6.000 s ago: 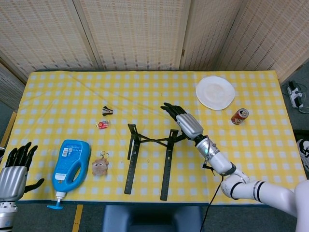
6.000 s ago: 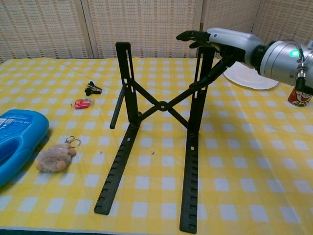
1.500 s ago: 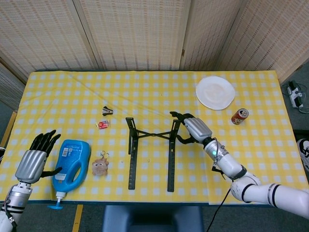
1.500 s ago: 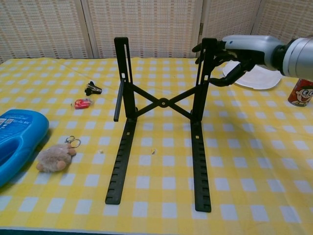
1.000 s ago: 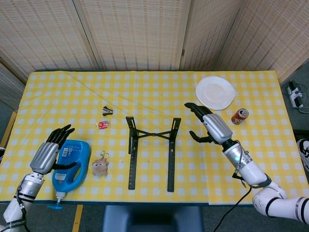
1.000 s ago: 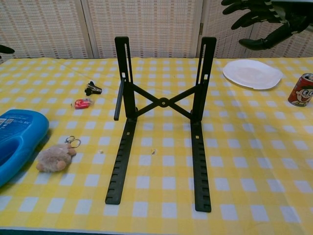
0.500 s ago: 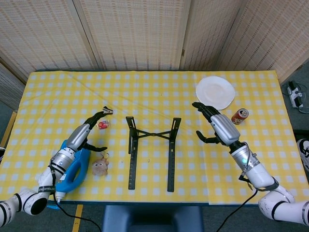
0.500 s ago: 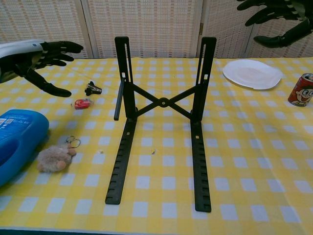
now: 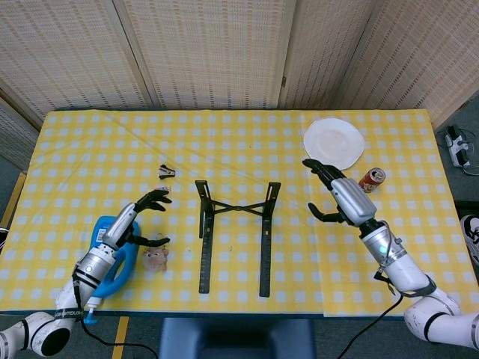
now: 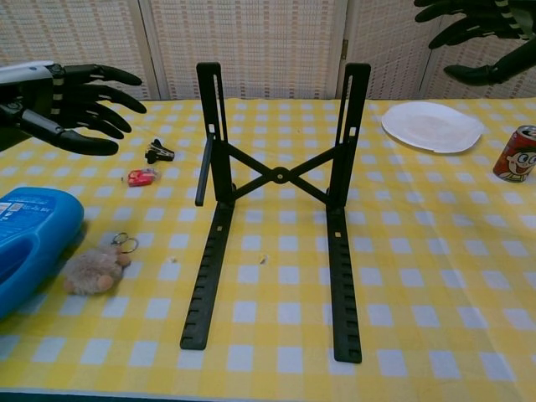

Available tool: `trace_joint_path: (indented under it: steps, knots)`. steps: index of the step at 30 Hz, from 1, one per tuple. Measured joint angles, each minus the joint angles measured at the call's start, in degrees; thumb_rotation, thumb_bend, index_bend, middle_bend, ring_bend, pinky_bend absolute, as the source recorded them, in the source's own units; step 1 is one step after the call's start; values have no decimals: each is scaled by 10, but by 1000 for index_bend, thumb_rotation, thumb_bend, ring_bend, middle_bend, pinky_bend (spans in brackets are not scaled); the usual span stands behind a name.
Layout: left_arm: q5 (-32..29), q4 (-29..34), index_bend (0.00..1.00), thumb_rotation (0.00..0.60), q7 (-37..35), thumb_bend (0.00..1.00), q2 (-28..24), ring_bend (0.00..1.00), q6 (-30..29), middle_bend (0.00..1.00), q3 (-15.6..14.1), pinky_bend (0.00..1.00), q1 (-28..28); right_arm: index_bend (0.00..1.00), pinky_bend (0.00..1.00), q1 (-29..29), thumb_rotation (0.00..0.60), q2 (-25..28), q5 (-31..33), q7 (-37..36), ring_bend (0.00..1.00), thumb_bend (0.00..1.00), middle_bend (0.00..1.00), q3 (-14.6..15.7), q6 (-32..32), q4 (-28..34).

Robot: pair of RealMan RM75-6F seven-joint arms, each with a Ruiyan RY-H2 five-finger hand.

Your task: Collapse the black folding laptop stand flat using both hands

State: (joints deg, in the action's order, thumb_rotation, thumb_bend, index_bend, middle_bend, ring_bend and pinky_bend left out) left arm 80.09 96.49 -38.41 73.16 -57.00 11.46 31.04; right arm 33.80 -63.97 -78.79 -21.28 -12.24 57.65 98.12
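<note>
The black folding laptop stand (image 9: 233, 232) (image 10: 276, 201) sits mid-table, its two rails parallel and its uprights raised with crossed braces between them. My left hand (image 9: 141, 215) (image 10: 71, 99) hovers to the stand's left with fingers spread, holding nothing. My right hand (image 9: 340, 196) (image 10: 477, 33) floats to the stand's right, fingers apart and empty. Neither hand touches the stand.
A blue bottle (image 9: 111, 258) (image 10: 25, 243) lies at the front left beside a small plush keyring (image 9: 154, 258) (image 10: 95, 268). A red wrapper (image 10: 141, 177) and black clip (image 9: 166, 171) (image 10: 157, 152) lie behind. A white plate (image 9: 333, 143) (image 10: 431, 126) and red can (image 9: 371, 179) (image 10: 515, 154) sit at the right.
My left hand has lifted and drawn nearer the stand, now over the red wrapper in the head view. My right hand drifted slightly right. The stand has turned straighter and shifted slightly back.
</note>
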Motion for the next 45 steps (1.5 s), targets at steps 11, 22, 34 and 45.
trace_joint_path:
  steps: [11,22,34,45]
  knots:
    - [88,-39,234,600,-92,92,50,348,-8,304,-20,302,36,0,93,-4,600,-2,0,-10,166,463,76,5,2,-6]
    - [53,-122,249,600,-107,92,128,364,17,319,-11,345,80,0,92,-7,600,-4,6,-18,166,463,76,7,0,-19]
    - [21,-189,251,600,-108,92,176,366,36,322,-15,333,94,0,92,-8,600,-7,9,-22,166,463,76,9,-2,-26]
    - [14,-244,261,600,-91,93,212,368,37,328,-21,296,100,0,92,-12,600,-7,9,-24,165,463,76,11,0,-27]
